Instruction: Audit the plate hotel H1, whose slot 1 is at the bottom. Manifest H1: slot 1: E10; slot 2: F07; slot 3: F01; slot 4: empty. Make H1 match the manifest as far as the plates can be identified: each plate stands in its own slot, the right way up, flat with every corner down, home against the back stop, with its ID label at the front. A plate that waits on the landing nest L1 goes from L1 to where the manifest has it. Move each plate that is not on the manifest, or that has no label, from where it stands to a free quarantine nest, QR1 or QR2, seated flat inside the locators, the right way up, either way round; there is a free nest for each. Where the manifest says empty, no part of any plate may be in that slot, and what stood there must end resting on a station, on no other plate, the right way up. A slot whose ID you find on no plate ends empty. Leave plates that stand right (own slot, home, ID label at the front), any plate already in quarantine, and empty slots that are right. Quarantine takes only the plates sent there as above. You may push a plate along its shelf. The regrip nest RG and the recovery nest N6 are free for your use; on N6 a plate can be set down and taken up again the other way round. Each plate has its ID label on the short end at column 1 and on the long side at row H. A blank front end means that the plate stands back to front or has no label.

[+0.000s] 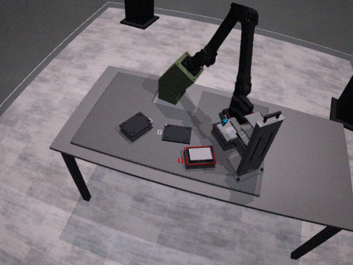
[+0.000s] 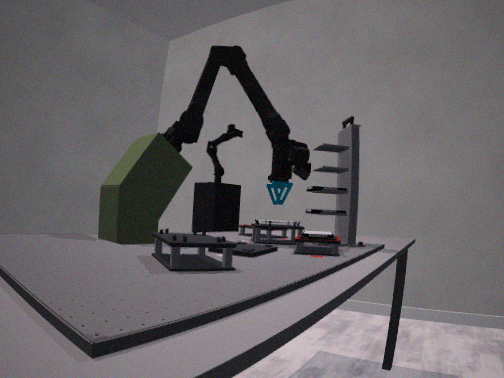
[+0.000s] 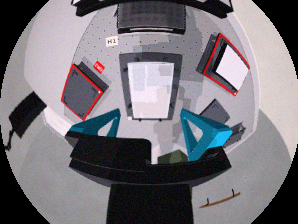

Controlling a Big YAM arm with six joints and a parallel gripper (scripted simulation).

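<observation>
The plate hotel H1 (image 1: 258, 144) stands at the right of the mat, and its shelves show in the exterior view (image 2: 327, 180). The two lower shelves hold dark plates; the two upper shelves look thin and bare. A white-topped plate (image 3: 153, 87) (image 1: 227, 134) lies on the landing nest L1 in front of the hotel. My gripper (image 2: 279, 192) is open and empty and hangs straight above this plate, with one teal finger on each side of it in the wrist view (image 3: 152, 129). A red-framed quarantine nest (image 1: 199, 155) holds a white-topped plate. A second red-framed nest (image 3: 83, 90) looks dark and unoccupied.
A flat dark nest (image 1: 176, 134) and a raised dark nest (image 1: 136, 125) stand left of the quarantine nest. A large green block (image 1: 176, 78) sits at the back of the mat. The hotel tower with its top handle (image 1: 272, 116) rises close to the arm.
</observation>
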